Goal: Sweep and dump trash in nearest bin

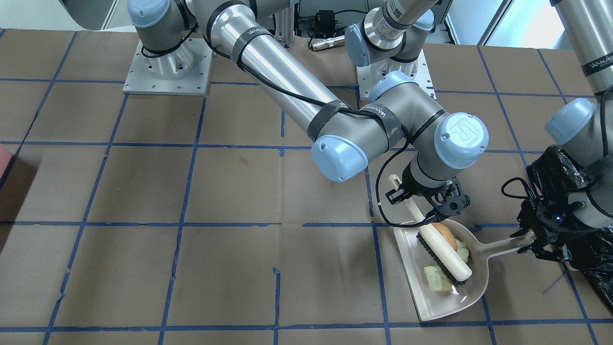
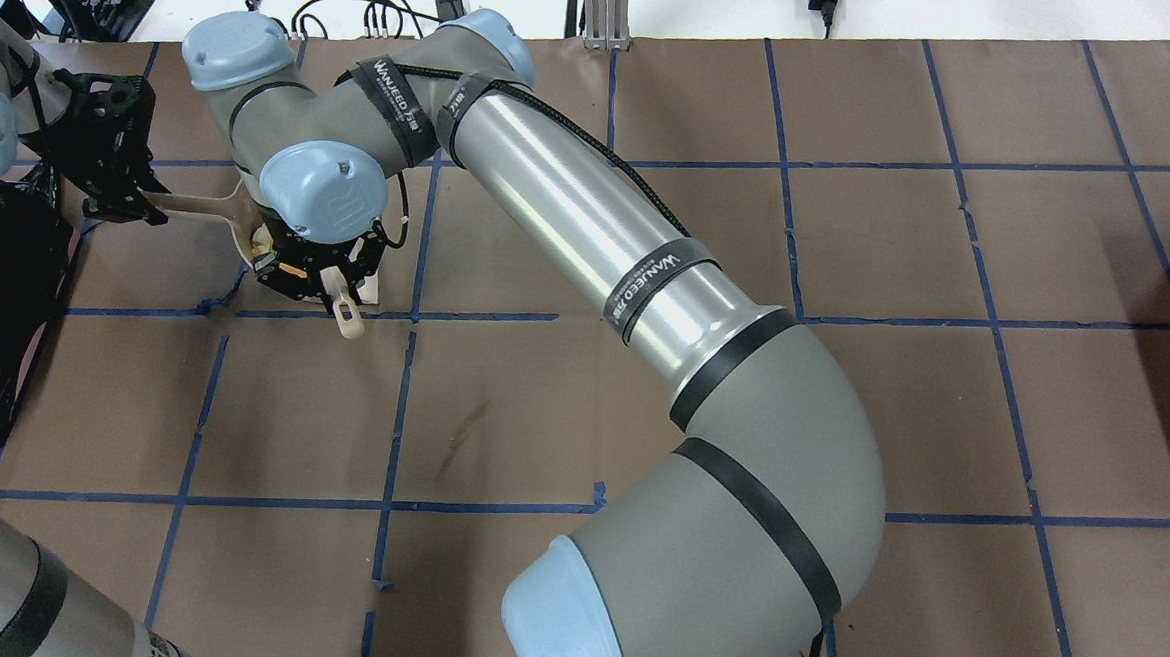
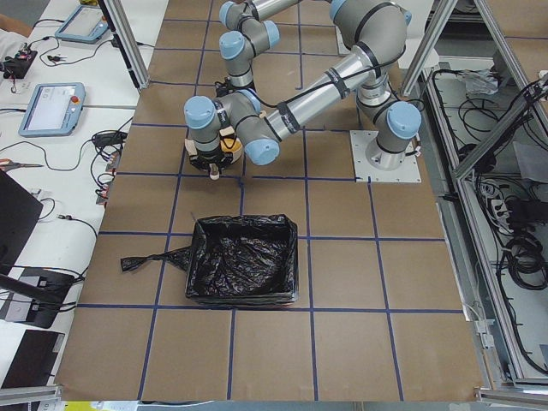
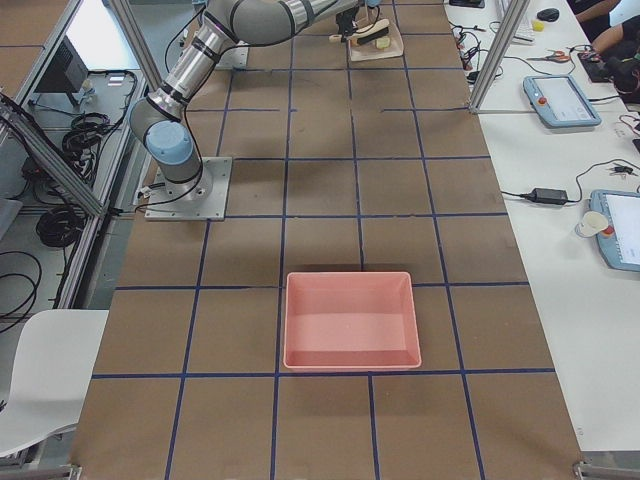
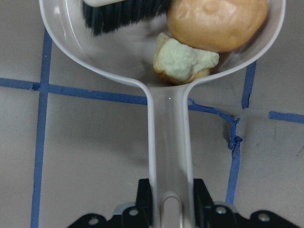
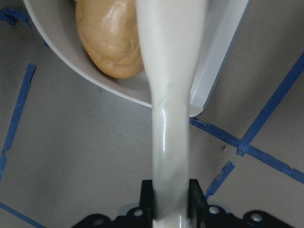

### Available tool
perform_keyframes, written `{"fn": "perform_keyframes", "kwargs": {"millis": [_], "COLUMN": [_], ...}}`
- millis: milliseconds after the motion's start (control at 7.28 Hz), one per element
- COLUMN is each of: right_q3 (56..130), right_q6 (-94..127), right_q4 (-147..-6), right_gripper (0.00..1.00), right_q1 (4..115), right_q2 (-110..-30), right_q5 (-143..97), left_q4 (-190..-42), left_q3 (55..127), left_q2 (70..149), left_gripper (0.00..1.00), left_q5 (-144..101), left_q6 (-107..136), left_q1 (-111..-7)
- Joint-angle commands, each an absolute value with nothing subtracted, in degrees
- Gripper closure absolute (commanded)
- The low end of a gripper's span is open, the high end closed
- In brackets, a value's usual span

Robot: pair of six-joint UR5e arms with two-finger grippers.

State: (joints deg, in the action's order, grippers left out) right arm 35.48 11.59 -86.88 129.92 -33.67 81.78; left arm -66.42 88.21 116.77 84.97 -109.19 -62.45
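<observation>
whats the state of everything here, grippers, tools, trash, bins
dustpan, level, loaded
brush, bristles down inside the dustpan
potato lump, in the dustpan
bread chunks, in the dustpan
left gripper, jaws shut on the dustpan handle
right gripper, jaws shut on the brush handle
bin, open, empty
pink tray, empty

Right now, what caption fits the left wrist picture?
Left claw holds the dustpan with potato and bread chunk inside.

Right arm (image 1: 278, 72) stretches far across beside the left arm (image 1: 582, 143), both wrists lowered, jaws clamped.
</observation>
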Motion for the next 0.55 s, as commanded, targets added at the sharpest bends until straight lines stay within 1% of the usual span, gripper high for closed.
{"fn": "perform_keyframes", "kwargs": {"millis": [0,275,412], "right_q3": [35.77,35.86,35.95], "right_q6": [11.17,10.90,10.99], "right_q4": [-86.57,-83.68,-77.32], "right_gripper": [0.96,0.96,0.96], "right_q1": [129.73,126.93,124.65], "right_q2": [-35.76,-38.48,-40.24], "right_q5": [83.58,85.52,85.26], "left_q4": [-66.62,-66.80,-66.97], "left_q3": [88.24,88.33,89.29], "left_q2": [116.89,116.89,116.98], "left_gripper": [0.99,0.99,0.99], "left_q5": [84.38,82.81,79.66], "left_q6": [-109.07,-108.99,-108.98], "left_q1": [-62.40,-62.14,-60.49]}}
